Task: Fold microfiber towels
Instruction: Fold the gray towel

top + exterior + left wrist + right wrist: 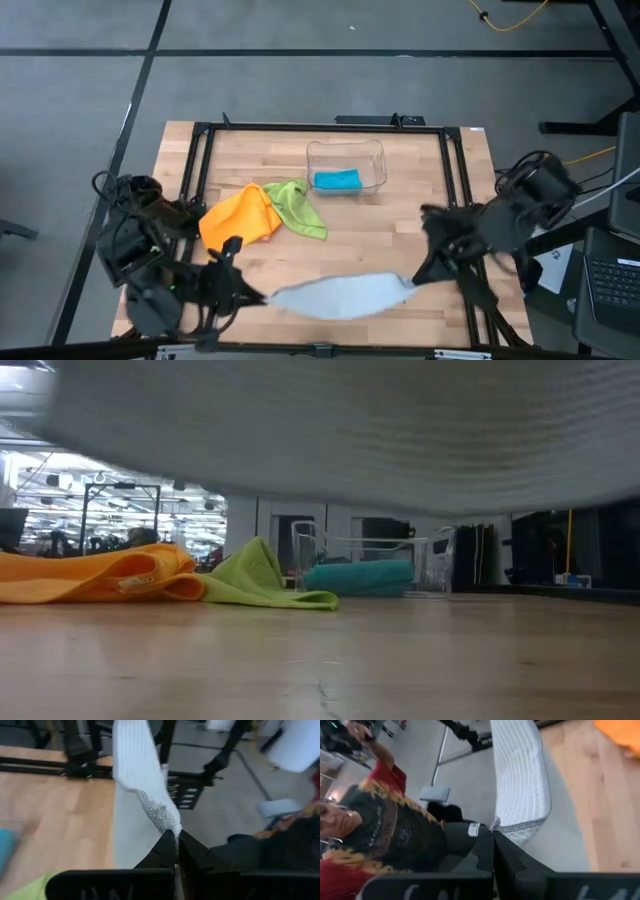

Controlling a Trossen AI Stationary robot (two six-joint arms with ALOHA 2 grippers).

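1. Left gripper (262, 296) clamped tight on the left corner of the pale grey-blue towel (340, 297), near the table's front edge; in the left wrist view, both dark fingers (165, 851) pinched together on the cloth's hemmed tip (167, 820).
2. Right gripper (415, 280) likewise closed on the same towel's right corner, front right of the table; fingers (487, 852) seen meeting on the stitched edge (520, 827) in the right wrist view.
3. Grey-blue towel stretched between the two grippers, sagging in the middle, lifted off the wooden table (400, 240).
4. From the low view only: the hanging cloth (400, 430) fills the upper part of the picture, clear of the tabletop, with open space beneath it.
5. Orange towel (240, 218) crumpled left of centre, touching the lime green towel (300, 205) just to its right; both lying loose, farther back than the held cloth.
6. Teal blue towel (337, 180) folded inside the clear plastic bin (345, 150) at the far centre; confirmed through the bin wall in the low view (360, 576).
7. From the right wrist view only: a person (375, 820) in a patterned red and dark shirt beyond the table's front edge.
8. Black frame rails (320, 127) bordering the table's far and side edges.
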